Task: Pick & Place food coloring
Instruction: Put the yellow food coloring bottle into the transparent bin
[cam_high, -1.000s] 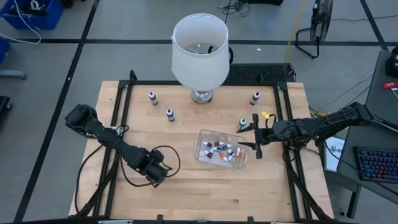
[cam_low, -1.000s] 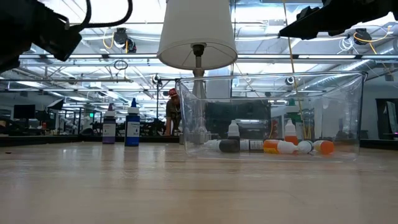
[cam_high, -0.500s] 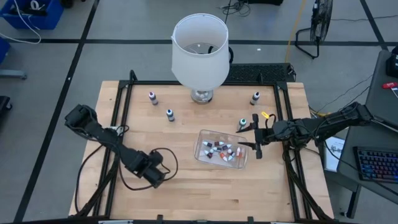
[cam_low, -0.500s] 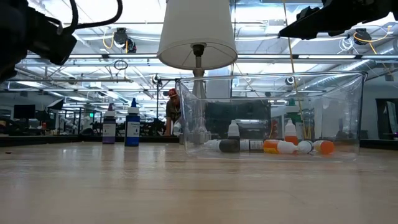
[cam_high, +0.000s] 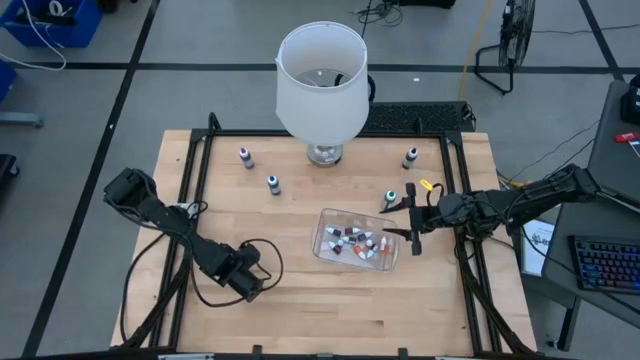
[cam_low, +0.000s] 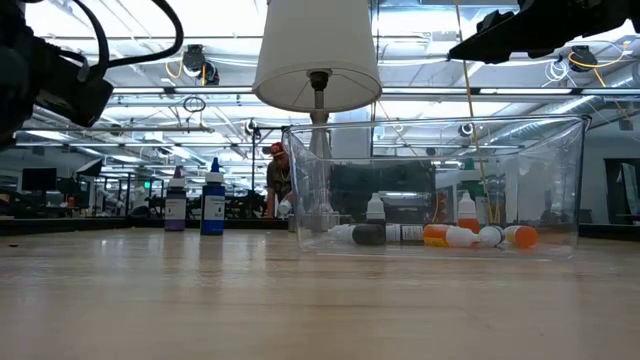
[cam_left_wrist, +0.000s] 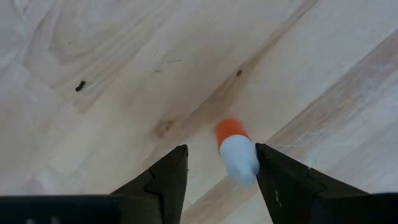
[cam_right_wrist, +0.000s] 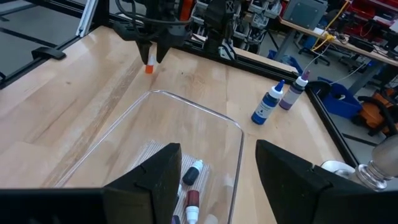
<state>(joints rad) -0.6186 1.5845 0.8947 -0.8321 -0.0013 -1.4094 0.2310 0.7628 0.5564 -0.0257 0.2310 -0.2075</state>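
Observation:
A small orange food coloring bottle (cam_left_wrist: 236, 152) with a white cap stands on the wooden table, seen in the left wrist view and, farther off, as the orange bottle (cam_right_wrist: 149, 68) in the right wrist view. My left gripper (cam_left_wrist: 221, 149) points straight down over it, open, one finger on either side of the cap. In the high view my left gripper (cam_high: 248, 283) hides the bottle. A clear tub (cam_high: 355, 240) holds several more bottles lying on their sides. My right gripper (cam_high: 413, 222) hangs open above the tub's right end, holding nothing.
A white lamp (cam_high: 321, 85) stands at the far middle. Loose bottles stand upright on the table: purple (cam_high: 245, 156), blue (cam_high: 273, 184), dark (cam_high: 410, 158), green (cam_high: 391, 198). A black frame (cam_high: 200, 170) borders the table's sides. Bare wood lies near the front edge.
My left gripper has sunk toward the table and shifted a little toward the table's left edge. The right arm, the tub and the standing bottles have kept still.

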